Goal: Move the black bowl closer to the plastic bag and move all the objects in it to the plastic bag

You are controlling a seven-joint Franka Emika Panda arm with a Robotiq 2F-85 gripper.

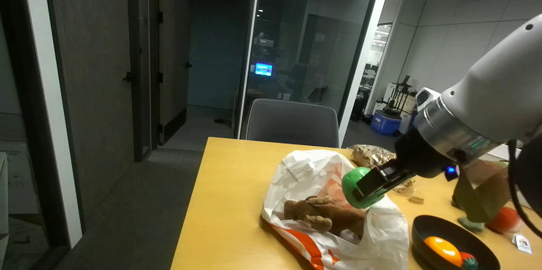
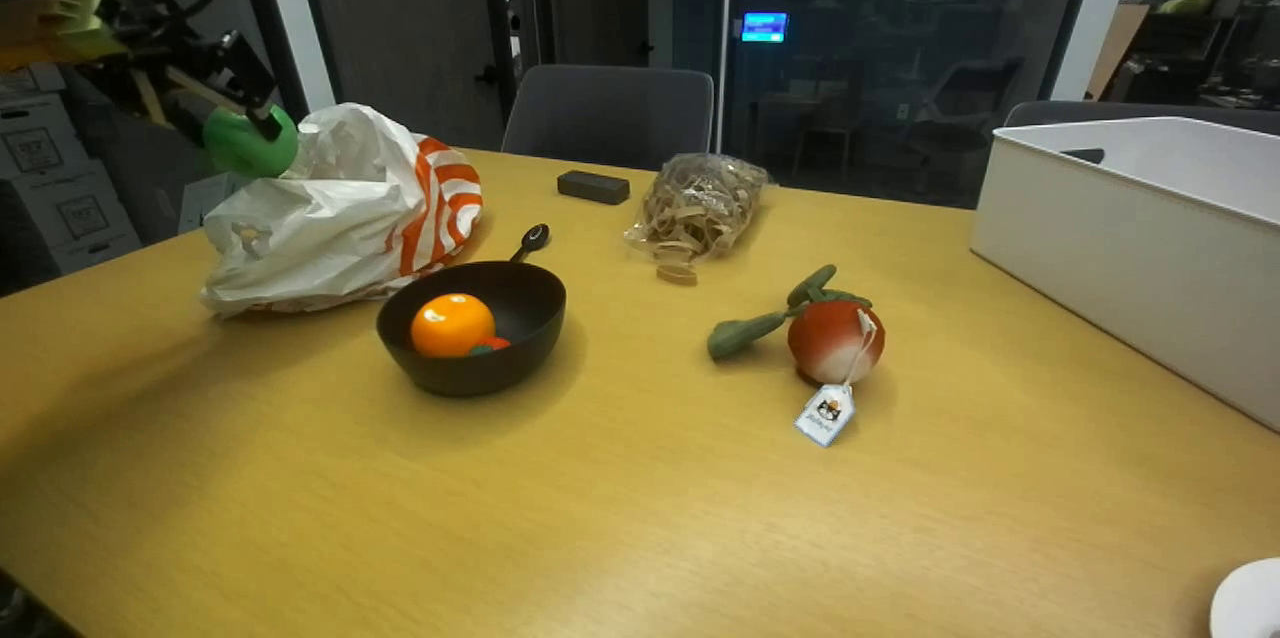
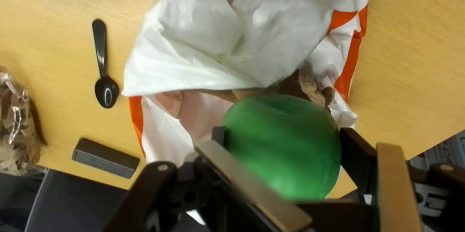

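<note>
My gripper [image 3: 283,137] is shut on a round green object [image 3: 279,144], one finger on each side of it. This object is held above the mouth of the white plastic bag [image 3: 203,50], which lies with its opening spread and orange markings on its film. A brown toy [image 1: 330,215] shows inside the bag in an exterior view. Right beside the bag sits the black bowl [image 2: 470,378], upright. In the bowl are an orange piece [image 2: 452,323] and a smaller red and green piece [image 1: 468,259]. Only an edge of the bowl reaches the wrist view.
A black spoon [image 3: 102,61] and a dark block [image 3: 105,157] lie near the bag. Farther off are a brown crinkled bundle [image 2: 700,208], a red and white ball [image 2: 835,343] with green stems and a tag, and a white bin [image 2: 1130,248]. A chair [image 2: 610,113] stands behind the table.
</note>
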